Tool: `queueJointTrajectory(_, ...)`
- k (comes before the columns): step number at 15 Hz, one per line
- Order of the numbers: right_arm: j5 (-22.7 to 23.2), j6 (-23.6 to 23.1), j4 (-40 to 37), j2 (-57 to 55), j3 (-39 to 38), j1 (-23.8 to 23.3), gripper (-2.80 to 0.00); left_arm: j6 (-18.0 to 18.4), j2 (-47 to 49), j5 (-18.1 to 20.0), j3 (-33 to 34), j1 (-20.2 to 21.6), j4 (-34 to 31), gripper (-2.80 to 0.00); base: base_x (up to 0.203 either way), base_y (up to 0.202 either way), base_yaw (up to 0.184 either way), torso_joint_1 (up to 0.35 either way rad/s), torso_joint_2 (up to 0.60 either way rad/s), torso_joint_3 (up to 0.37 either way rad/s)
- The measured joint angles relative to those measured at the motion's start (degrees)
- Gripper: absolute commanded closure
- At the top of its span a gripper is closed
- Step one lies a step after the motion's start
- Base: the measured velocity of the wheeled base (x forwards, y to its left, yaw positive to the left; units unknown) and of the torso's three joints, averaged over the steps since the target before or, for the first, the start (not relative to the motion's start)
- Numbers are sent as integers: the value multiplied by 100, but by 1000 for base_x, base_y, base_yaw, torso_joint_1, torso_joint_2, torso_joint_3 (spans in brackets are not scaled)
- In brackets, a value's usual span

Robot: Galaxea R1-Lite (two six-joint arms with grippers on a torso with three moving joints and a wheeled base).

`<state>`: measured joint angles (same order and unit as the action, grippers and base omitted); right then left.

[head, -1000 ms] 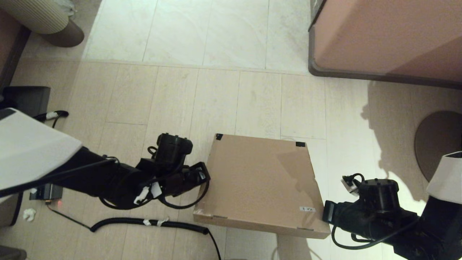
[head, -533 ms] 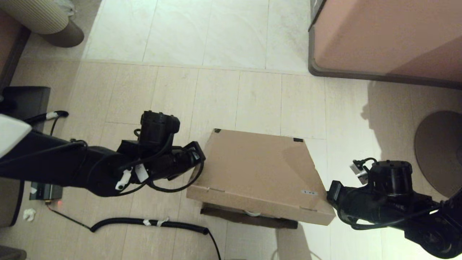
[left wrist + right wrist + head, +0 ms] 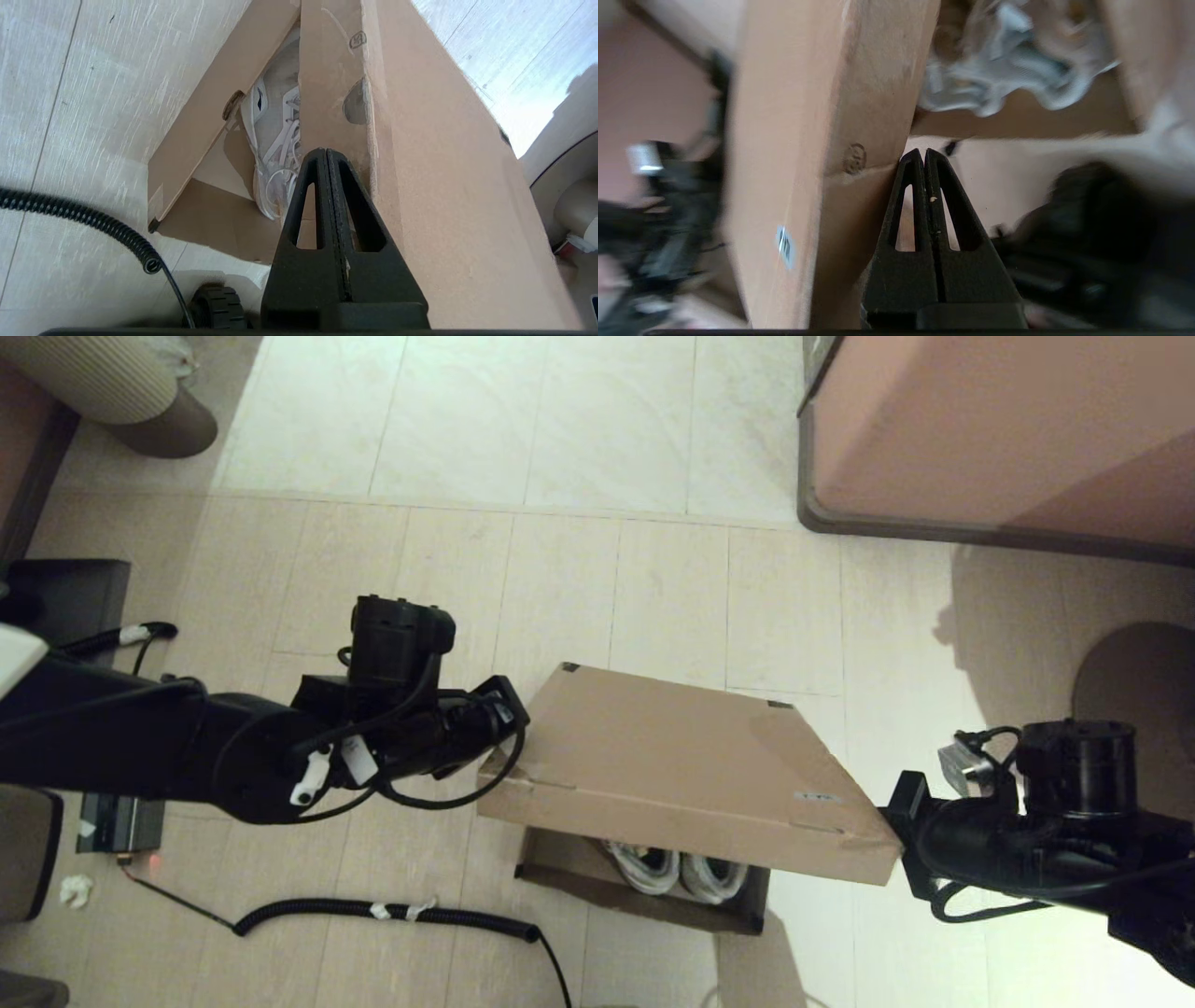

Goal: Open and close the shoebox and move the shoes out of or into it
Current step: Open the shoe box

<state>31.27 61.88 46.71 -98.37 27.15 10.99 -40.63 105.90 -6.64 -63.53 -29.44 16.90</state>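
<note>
Both clenched claws, left claw [image 3: 325, 154] and right claw [image 3: 923, 154], prop the plain brown cardboard shoebox's [image 3: 686, 770] lid edges; worn white lace-up sneakers [image 3: 677, 870] show in the gap.

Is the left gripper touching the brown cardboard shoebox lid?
Touching. In the left wrist view the left gripper, fingers shut, presses against the edge of the raised brown cardboard lid.

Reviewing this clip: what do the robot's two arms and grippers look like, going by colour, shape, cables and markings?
Both arms are black with white upper covers. Each wrist carries a stubby black cylinder with looping black cables; the left arm has white tags on its wiring, the right arm a small silver-white connector. The left gripper and right gripper have black tapered fingers with slot-shaped cutouts.
</note>
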Motion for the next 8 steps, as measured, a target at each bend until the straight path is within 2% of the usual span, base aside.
queueJointTrajectory(2, 233, 360, -2, 167, -23, -79, 0, 0, 28, 1, -57, 19, -1, 0, 0, 0, 0, 0, 0, 0)
queueJointTrajectory(5, 379, 520, 4, 326, -56, -238, 0, -9, 104, 21, -263, 161, -14, 0, 0, 0, 0, 0, 0, 0)
queueJointTrajectory(8, 532, 527, 17, 333, -2, -454, 0, -5, 190, 43, -747, 550, -188, 0, 0, 0, 0, 0, 0, 0)
